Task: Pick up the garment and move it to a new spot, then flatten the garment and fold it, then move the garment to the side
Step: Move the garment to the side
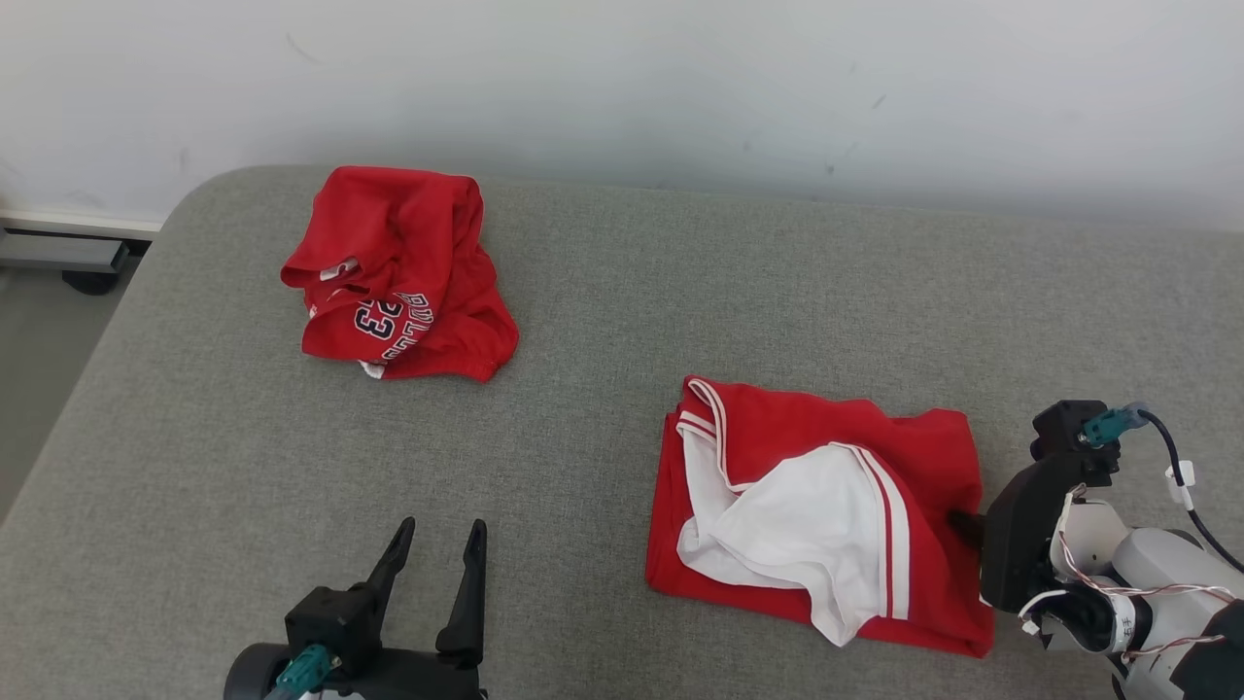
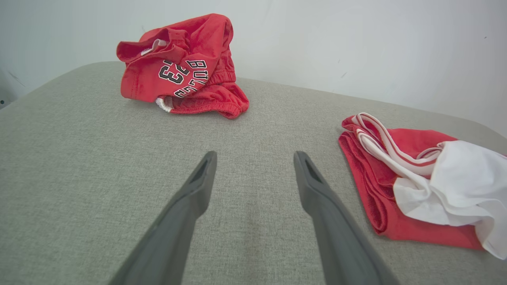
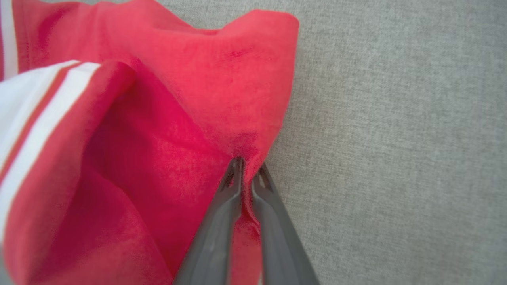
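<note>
red cloth with white trim, the folded garment [image 1: 777,437] lies at the lower right of the head view on the grey woven surface [image 1: 603,340]. it makes a rough rectangle with a white panel (edged in red and white stripes) spilling loosely across its top. the right gripper [image 3: 247,166] sits at the right-hand edge of the folded garment in that view. the right wrist view shows its two dark fingers nearly together, pinching a small ridge of red fabric between the tips. the cloth puckers up around the pinch, and bare grey weave takes the right of that frame.

the left gripper [image 1: 441,530] stands at the bottom of the head view, left of centre, its fingers spread wide with nothing between them, well apart from the folded garment. in the left wrist view the fingers frame bare surface.

a second, crumpled garment [image 1: 398,277] sits in the upper left of the head view. it is red too, bunched in a heap, with the number 23 and dark lettering showing on a fold, and it lies well apart from both grippers. a pale wall [image 1: 680,78] runs along the top of the frame behind the far edge of the surface.
</note>
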### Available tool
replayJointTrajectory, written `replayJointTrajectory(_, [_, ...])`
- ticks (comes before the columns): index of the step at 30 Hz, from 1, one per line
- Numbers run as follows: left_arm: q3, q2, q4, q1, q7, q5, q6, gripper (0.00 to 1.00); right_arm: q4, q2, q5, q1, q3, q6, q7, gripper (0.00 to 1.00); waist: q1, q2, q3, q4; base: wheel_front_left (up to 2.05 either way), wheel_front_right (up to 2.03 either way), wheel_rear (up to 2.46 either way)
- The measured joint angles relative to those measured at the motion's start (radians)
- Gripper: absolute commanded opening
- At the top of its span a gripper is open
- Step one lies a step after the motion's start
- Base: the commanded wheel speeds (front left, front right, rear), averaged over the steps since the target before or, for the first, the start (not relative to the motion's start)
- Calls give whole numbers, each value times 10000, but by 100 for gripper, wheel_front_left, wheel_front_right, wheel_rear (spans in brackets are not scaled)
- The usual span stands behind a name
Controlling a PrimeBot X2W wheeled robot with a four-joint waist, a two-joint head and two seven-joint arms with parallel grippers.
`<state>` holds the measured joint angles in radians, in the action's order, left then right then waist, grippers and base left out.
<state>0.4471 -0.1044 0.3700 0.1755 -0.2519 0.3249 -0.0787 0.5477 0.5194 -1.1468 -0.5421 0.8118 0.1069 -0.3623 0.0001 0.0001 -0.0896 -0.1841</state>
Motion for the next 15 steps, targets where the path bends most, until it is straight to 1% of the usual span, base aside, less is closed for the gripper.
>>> replayJointTrajectory(5, [-86,10,63,-3,0,12,0,100,196,-38,-73,-138,-125,-36,8,0,0,0,-13,31,0,0,0])
replayJointTrajectory(8, [-140,4,121,-13,2,13,2,100,313,-4,-111,-623,-359,-109,119,0,0,0,37,132,0,0,0])
replayJointTrajectory(10, [-148,4,161,-21,0,13,6,100,318,84,-100,-863,-462,-140,219,0,0,0,83,208,0,0,0])
replayJointTrajectory(15, [-169,6,267,-50,0,17,12,100,368,426,-50,-1140,-656,-370,362,0,-1,-1,229,435,0,0,0])
